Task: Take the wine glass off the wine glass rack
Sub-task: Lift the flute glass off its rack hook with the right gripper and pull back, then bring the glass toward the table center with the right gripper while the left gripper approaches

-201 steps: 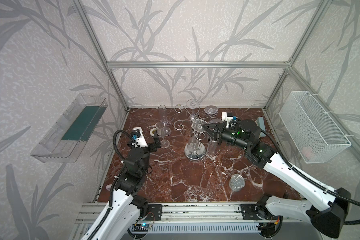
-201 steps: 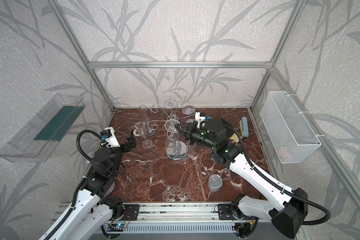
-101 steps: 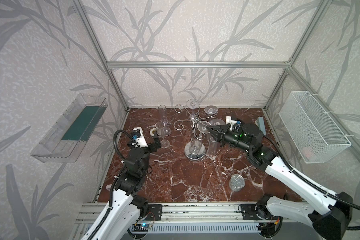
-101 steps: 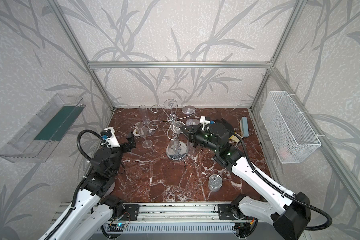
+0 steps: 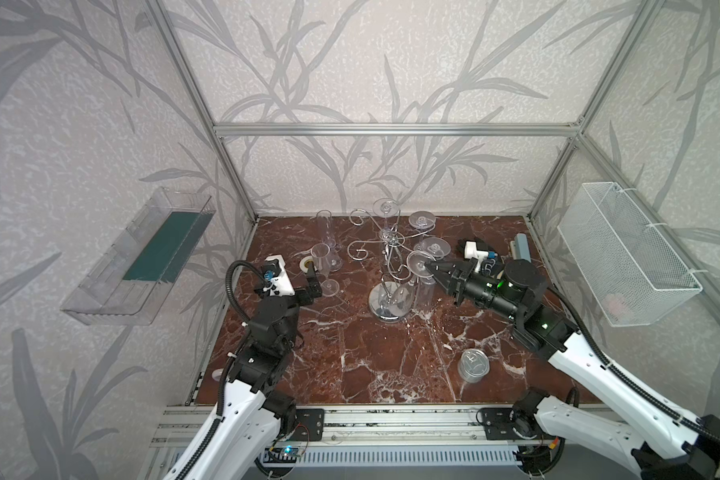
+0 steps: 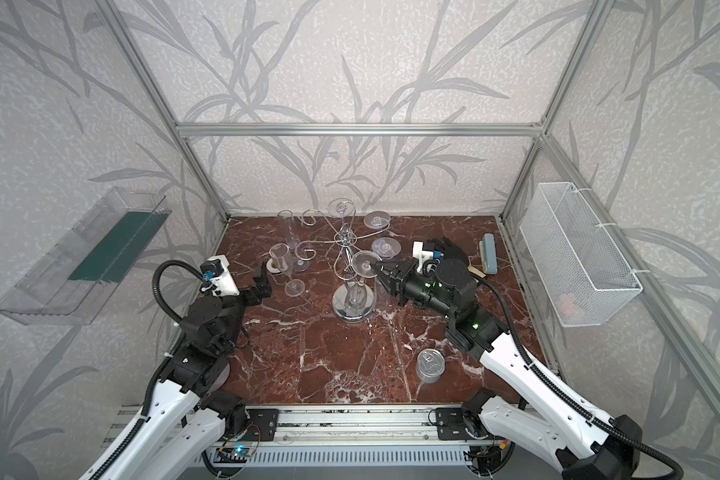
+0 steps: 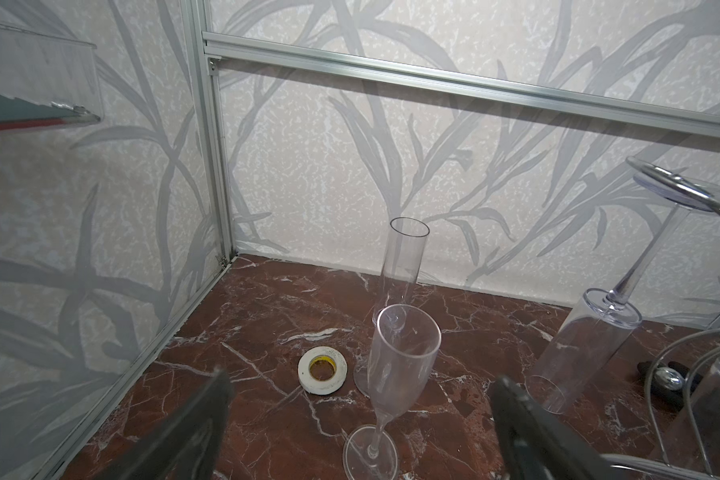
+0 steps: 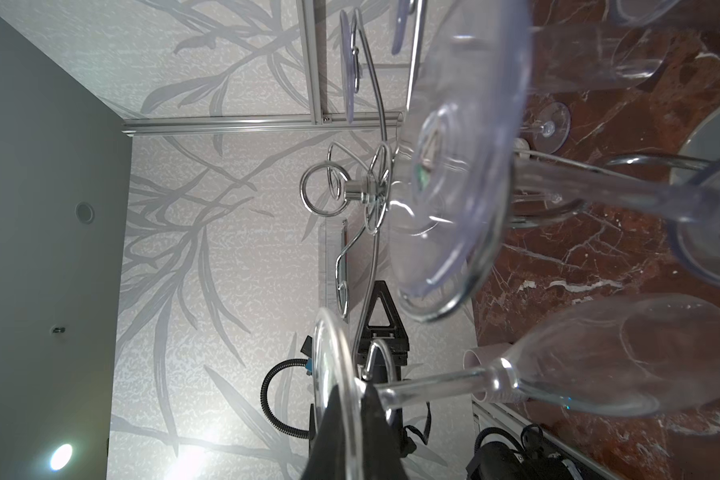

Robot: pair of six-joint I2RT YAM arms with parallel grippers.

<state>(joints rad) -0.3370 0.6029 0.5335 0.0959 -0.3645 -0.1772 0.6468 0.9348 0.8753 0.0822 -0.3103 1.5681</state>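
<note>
The wine glass rack [image 5: 391, 240] [image 6: 346, 240] is a chrome wire stand on a round mirrored base [image 5: 387, 309], near the middle of the marble floor. Several clear glasses hang upside down from its curled arms. My right gripper [image 5: 430, 264] [image 6: 377, 268] [image 8: 356, 395] is shut on the rim of one wine glass's foot [image 5: 417, 262] [image 8: 329, 365]. Its stem [image 8: 429, 384] leads to a tilted bowl [image 8: 624, 357]. A chrome curl [image 8: 381, 353] sits against the stem beside the foot. My left gripper [image 5: 313, 282] [image 7: 362, 419] is open and empty, facing a standing flute [image 7: 400, 365].
A second flute [image 5: 325, 232] and a white tape roll [image 5: 307, 264] [image 7: 322, 370] stand at the back left. A steel tin can [image 5: 472, 365] sits at the front right. A wire basket [image 5: 624, 253] hangs on the right wall, a clear shelf [image 5: 142, 257] on the left.
My right gripper has drawn back to the right, away from the rack's centre, taking the glass's foot along the arm. The left arm has not moved.
</note>
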